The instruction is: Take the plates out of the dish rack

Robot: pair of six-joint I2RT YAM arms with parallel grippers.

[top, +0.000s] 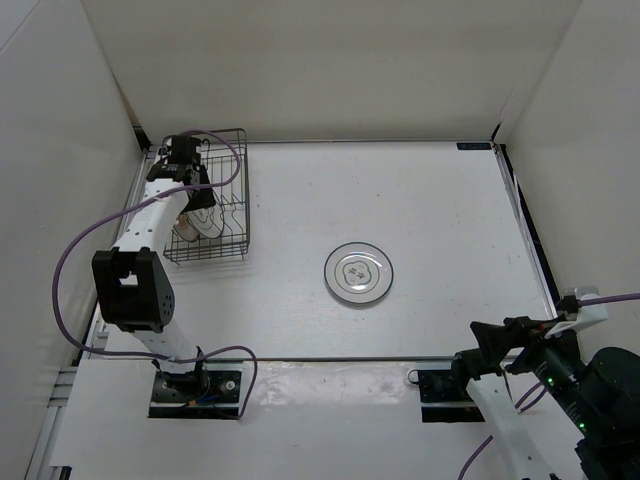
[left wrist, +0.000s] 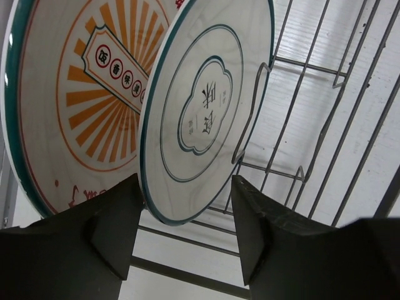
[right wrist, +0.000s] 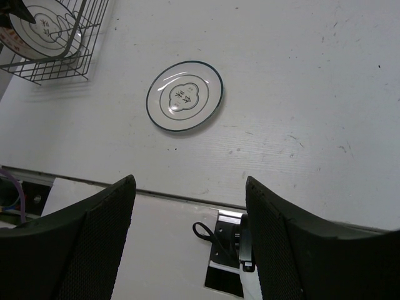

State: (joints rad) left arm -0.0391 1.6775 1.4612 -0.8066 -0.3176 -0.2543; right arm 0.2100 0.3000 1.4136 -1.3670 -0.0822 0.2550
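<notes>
Dish rack (top: 205, 248) prongs keep the teal-rimmed plate (left wrist: 200, 112) upright, so left gripper (left wrist: 186, 194) straddles its rim, spread, not clamped; right gripper (right wrist: 189, 184) hangs empty, spread too.

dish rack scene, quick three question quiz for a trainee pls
1. True or false: the loose plate lying on the table carries orange sunburst rays.
2. How many plates can be seen standing in the dish rack? A) one B) two C) three
3. Which arm's fingers sit either side of the lower edge of the racked teal-rimmed plate?

Key:
1. False. It has a dark rim and a cloud-shaped centre motif. The orange-rayed plate stands in the rack.
2. B
3. The left arm's
</notes>
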